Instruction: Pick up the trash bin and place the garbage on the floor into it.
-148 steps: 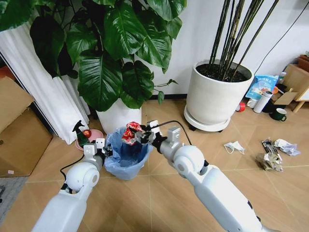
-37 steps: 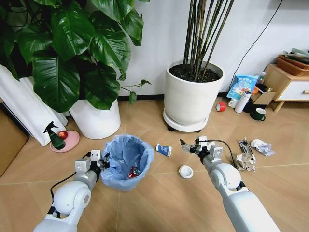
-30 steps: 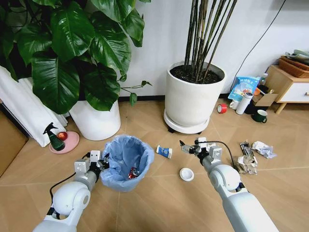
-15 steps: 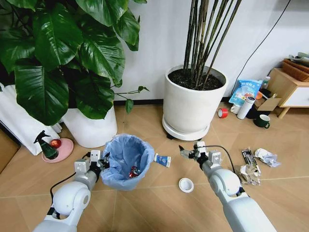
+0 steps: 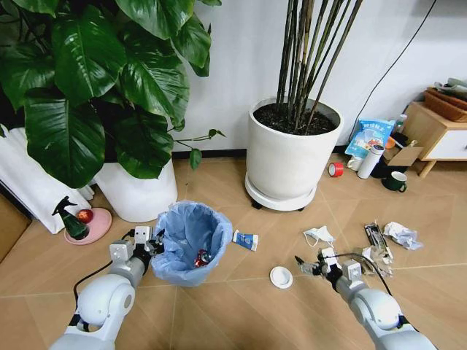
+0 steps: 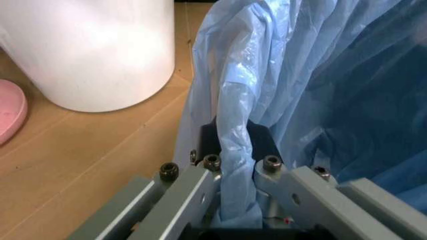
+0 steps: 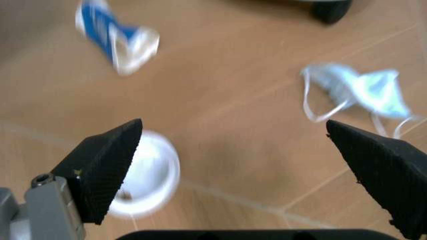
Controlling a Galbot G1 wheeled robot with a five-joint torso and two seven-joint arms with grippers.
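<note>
Right gripper (image 5: 312,264) spread above white disc (image 5: 281,277)

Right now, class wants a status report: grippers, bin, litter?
Left gripper shut on trash bin rim. Right gripper open over floor. White disc, carton, face mask still out.

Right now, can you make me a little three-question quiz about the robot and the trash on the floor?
1. True or false: the red can lies inside the trash bin.
2. What does the left gripper pinch?
3. Which litter lies closest to the right gripper: A) white disc, B) blue-white carton, C) crumpled paper?

Key: 1 true. 2 the bin's bag-covered rim. 3 A.
</note>
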